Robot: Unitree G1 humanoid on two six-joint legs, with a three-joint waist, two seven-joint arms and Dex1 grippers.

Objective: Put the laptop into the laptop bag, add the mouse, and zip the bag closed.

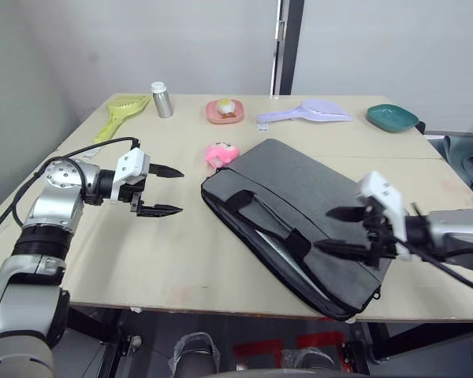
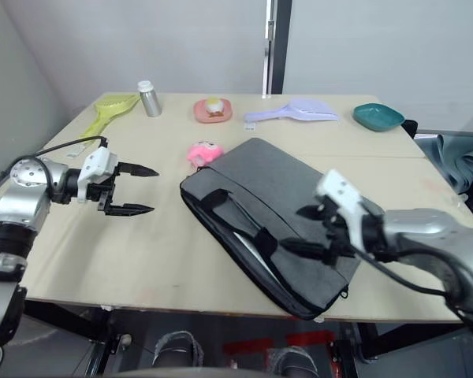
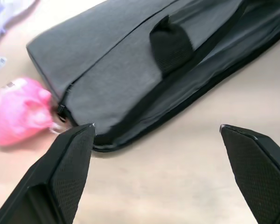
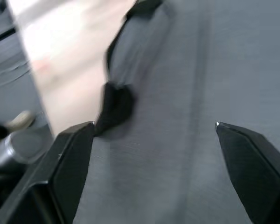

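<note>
On your wooden table [image 1: 181, 252] you see a pink plush toy [image 1: 221, 154] near the middle. Along the far edge you have a yellow-green scoop [image 1: 123, 111], a silver bottle [image 1: 162, 100], a pink dish [image 1: 225, 111] holding some small food, a lilac scoop [image 1: 307, 113] and a teal bowl [image 1: 392, 118].

Plain grey laptop bag [image 1: 299, 205] with black handles and trim, silver-grey strip of laptop [image 1: 280, 253] in its opening. Pink plush toy [image 1: 221, 153] just beside it. Along the tabletop's [image 1: 165, 260] far edge: yellow-green scoop [image 1: 122, 110], silver bottle [image 1: 162, 101] with white cap, pink dish [image 1: 225, 111], lilac scoop [image 1: 307, 112], teal bowl [image 1: 392, 117]. Pale beige tabletop.
</note>
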